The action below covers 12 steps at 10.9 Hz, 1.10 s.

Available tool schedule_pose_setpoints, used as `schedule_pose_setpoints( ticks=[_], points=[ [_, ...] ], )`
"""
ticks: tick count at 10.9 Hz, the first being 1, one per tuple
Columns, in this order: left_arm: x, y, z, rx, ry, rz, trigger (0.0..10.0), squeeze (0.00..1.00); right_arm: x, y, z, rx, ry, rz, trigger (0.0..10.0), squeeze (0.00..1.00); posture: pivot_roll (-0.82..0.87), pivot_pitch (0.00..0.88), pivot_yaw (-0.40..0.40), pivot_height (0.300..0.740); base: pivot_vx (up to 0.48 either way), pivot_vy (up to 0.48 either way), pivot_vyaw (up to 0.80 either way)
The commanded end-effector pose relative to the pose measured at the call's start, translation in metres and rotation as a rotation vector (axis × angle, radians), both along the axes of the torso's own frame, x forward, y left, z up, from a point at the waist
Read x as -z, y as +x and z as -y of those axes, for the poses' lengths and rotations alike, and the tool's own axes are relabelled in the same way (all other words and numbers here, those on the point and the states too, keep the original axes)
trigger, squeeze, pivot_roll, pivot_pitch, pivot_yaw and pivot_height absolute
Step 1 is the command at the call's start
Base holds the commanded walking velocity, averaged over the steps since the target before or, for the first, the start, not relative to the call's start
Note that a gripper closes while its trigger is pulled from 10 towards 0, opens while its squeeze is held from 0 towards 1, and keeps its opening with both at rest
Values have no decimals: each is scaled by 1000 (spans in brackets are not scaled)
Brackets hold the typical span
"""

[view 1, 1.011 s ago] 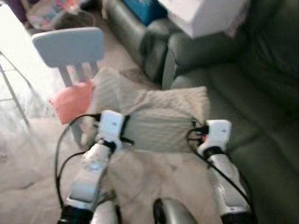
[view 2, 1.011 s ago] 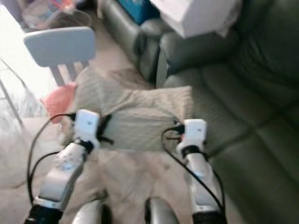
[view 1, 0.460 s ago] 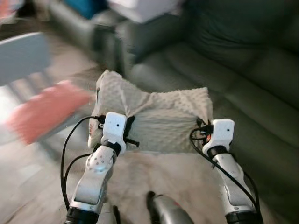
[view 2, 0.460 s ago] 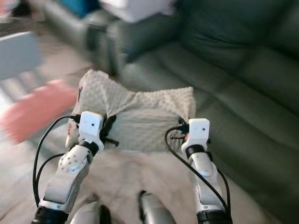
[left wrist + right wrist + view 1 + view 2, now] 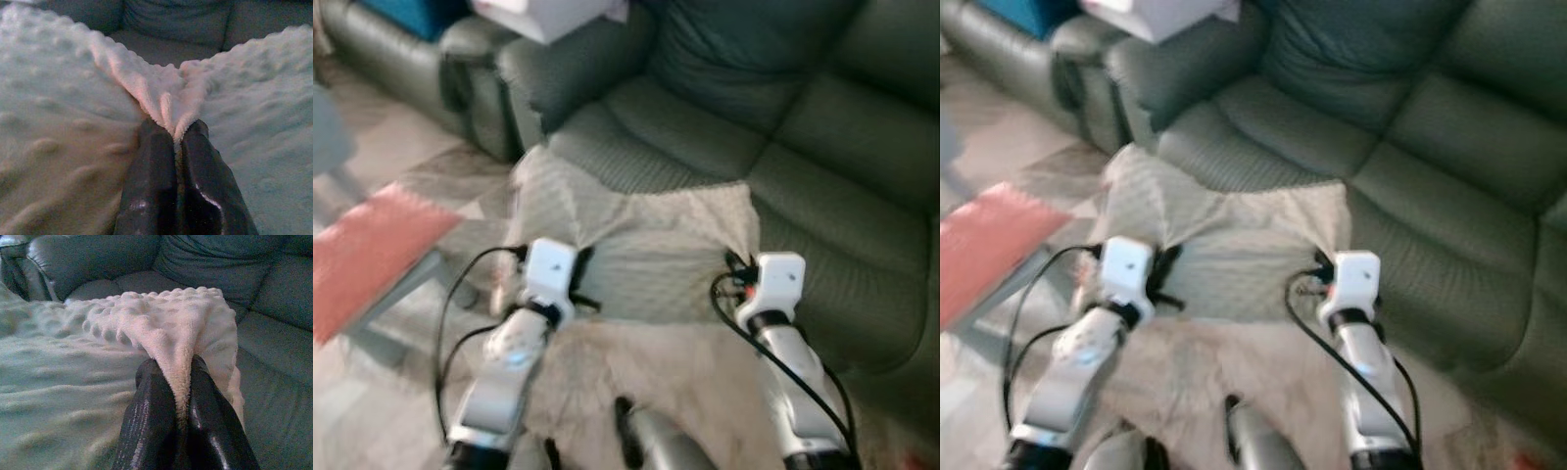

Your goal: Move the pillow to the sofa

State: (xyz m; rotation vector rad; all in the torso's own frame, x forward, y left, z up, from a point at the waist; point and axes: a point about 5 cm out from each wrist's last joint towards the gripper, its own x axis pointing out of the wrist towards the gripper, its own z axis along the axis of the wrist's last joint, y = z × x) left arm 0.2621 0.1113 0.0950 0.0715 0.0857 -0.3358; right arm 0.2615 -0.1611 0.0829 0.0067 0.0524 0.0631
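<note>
Dark green leather sofa (image 5: pixel 783 147) spreads ahead of the robot. Its left gripper (image 5: pixel 175 133) is pinched tight on a fold of the cream bobbled pillow (image 5: pixel 646 250), and the right gripper (image 5: pixel 182 377) is clamped on the pillow's far corner. Stretched between both grippers, the pillow hangs just before the sofa's seat edge. A pink cushion (image 5: pixel 367 255) lies well away from the sofa.

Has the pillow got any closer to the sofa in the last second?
Yes. The pillow has edged a little closer to the sofa seat's front edge; it is still short of it.
</note>
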Motion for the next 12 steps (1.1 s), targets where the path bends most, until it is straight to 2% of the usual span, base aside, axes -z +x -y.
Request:
schedule_pose_setpoints(
  ticks=[1, 2, 4, 6, 9, 12],
  points=[
    [-1, 0, -10, -52, 1, 18, 10000, 0, -3, -7, 20, 86, -24, 5, 10000, 0, -45, 171, -51, 740, 0, 0, -800],
    [-1, 0, -28, -156, -2, 43, 10000, 0, -8, -16, 25, 98, -33, 22, 10000, 0, -46, 175, -52, 740, 0, 0, -800],
    [-6, -1, -36, -209, -13, 79, 10000, 0, -16, -20, 26, 106, -56, 61, 10000, 0, -44, 173, -53, 740, 0, 0, -713],
    [-11, -5, -33, -205, -17, 97, 10000, 0, -21, -21, 23, 93, -60, 71, 10000, 0, -36, 173, -55, 740, 0, 0, -534],
    [-12, -3, -29, -170, -34, 100, 10000, 0, -20, -19, 18, 83, -56, 63, 10000, 0, -34, 171, -52, 740, 0, 0, 0],
    [-11, -3, -26, -151, -33, 92, 10000, 0, -18, -20, 20, 93, -63, 50, 10000, 0, -45, 177, -46, 740, 0, -480, 0]
  ],
)
